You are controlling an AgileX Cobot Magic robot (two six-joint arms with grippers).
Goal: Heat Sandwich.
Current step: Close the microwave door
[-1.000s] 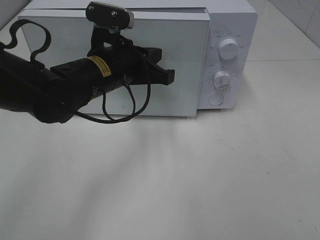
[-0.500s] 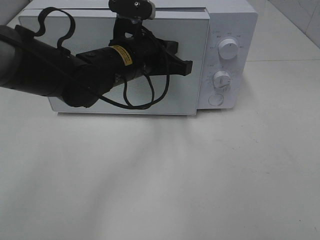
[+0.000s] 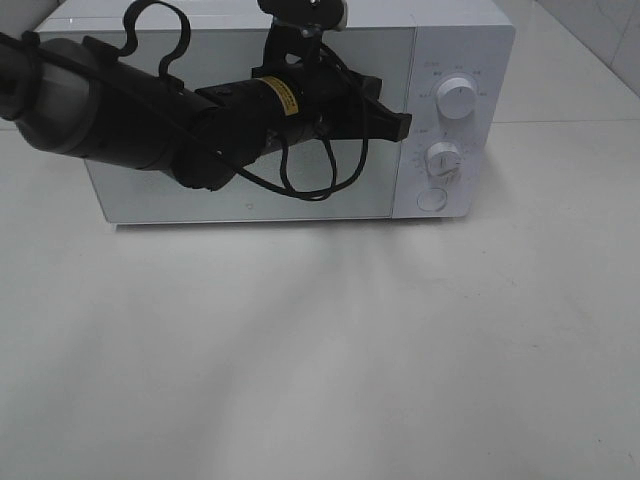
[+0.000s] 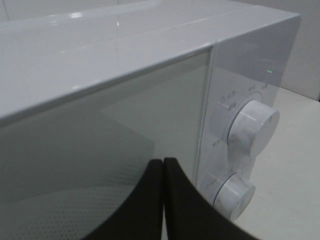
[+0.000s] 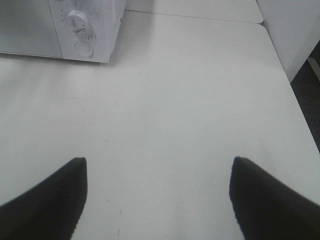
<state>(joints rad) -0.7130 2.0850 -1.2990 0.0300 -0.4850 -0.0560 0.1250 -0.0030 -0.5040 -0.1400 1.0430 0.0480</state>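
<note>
The sandwich is hidden in every view. A white microwave (image 3: 455, 40) stands at the back of the table with its glass door (image 3: 150, 195) flush against the front. My left gripper (image 3: 405, 125) is shut, holds nothing, and its tip sits at the door's right edge beside the control panel. In the left wrist view the two black fingers (image 4: 163, 161) meet in front of the door (image 4: 100, 140). My right gripper (image 5: 158, 162) is open and hangs over bare table, far from the microwave (image 5: 30, 30); it does not show in the exterior high view.
The control panel carries an upper knob (image 3: 457, 98), a lower knob (image 3: 443, 158) and a round button (image 3: 432, 199). A loose black cable (image 3: 320, 190) hangs from the left arm in front of the door. The white table (image 3: 320, 350) stretches out before the microwave.
The left arm swept to the right across the microwave front. The door, which stood ajar, swung in and now lies flush. The right gripper stayed open.
</note>
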